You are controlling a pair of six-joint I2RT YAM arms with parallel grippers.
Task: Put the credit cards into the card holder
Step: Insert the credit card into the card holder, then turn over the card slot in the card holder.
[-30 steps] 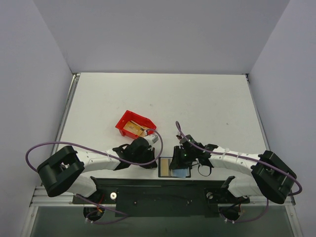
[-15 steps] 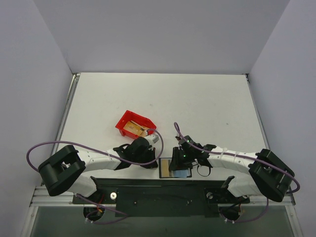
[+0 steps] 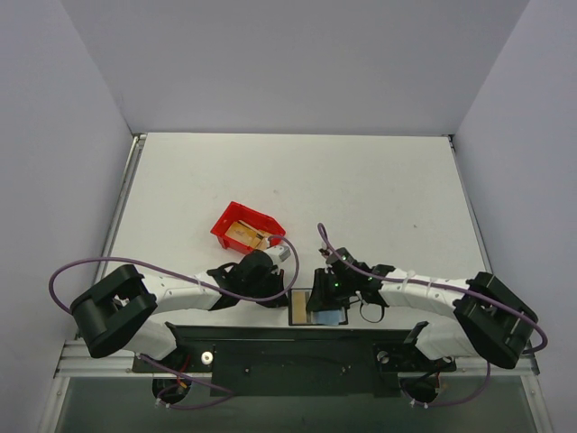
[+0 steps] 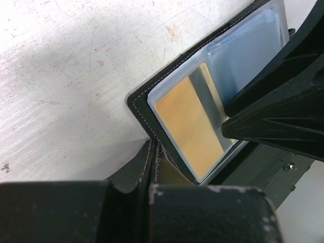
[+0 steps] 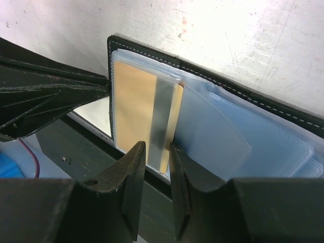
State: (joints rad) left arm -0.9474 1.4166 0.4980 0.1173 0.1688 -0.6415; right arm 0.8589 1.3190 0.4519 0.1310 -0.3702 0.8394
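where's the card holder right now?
The card holder lies open at the table's near edge in the top view, between both grippers, a gold card in its left sleeve by the right fingers.

White arm links (image 3: 180, 290) with black joints, black jaws, and looping purple cables (image 3: 81, 264).

One open card holder (image 3: 317, 307), one gold card (image 5: 144, 119) in it, one red bin (image 3: 245, 227), two arms

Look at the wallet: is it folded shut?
No, the black wallet lies open on the table, its clear sleeves showing, with a gold card sitting partly in one sleeve.
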